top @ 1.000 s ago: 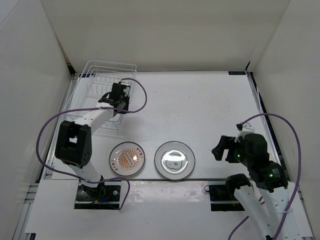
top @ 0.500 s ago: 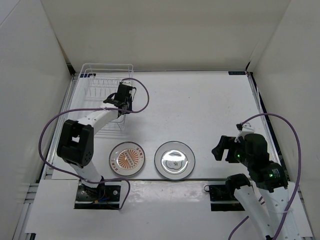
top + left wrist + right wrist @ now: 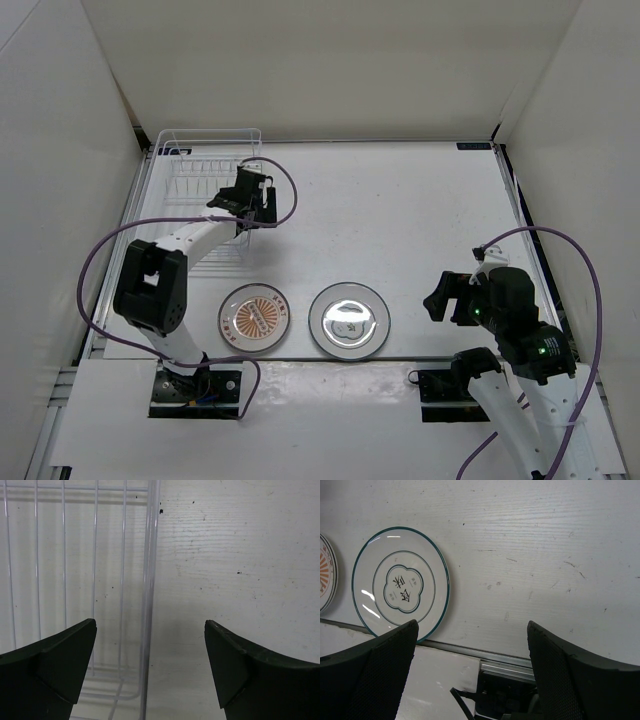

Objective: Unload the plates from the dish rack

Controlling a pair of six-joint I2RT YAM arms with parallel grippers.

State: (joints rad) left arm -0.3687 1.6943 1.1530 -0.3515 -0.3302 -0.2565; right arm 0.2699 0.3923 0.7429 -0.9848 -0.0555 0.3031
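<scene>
Nearest the arm bases, the right tool [image 3: 445, 298] hangs over the right side of the worktop [image 3: 430, 210]. Its jaws are spread wide and hold nothing. Its wrist view shows both dark fingers [image 3: 375, 665] well apart above the white surface.

Level with it, close to the front edge, two of the plates lie flat side by side without touching. The sunburst plate [image 3: 254, 318] is on the left. The grey-white plate [image 3: 348, 320], with a thin teal rim and a dark mark at its centre, is just to its right. Both are out of the dish rack [image 3: 190, 175], which sits well beyond them in the back left corner.

The left arm stretches back to that corner, and the left tool [image 3: 250, 195] is over the rack's right-hand edge. It is released and empty. In its wrist view the rack's rim wire runs beneath the gap between the two fingers, and I cannot tell whether anything touches it. From above the rack's thin wires run together, so a plate standing in the slots may be there but cannot be made out.
</scene>
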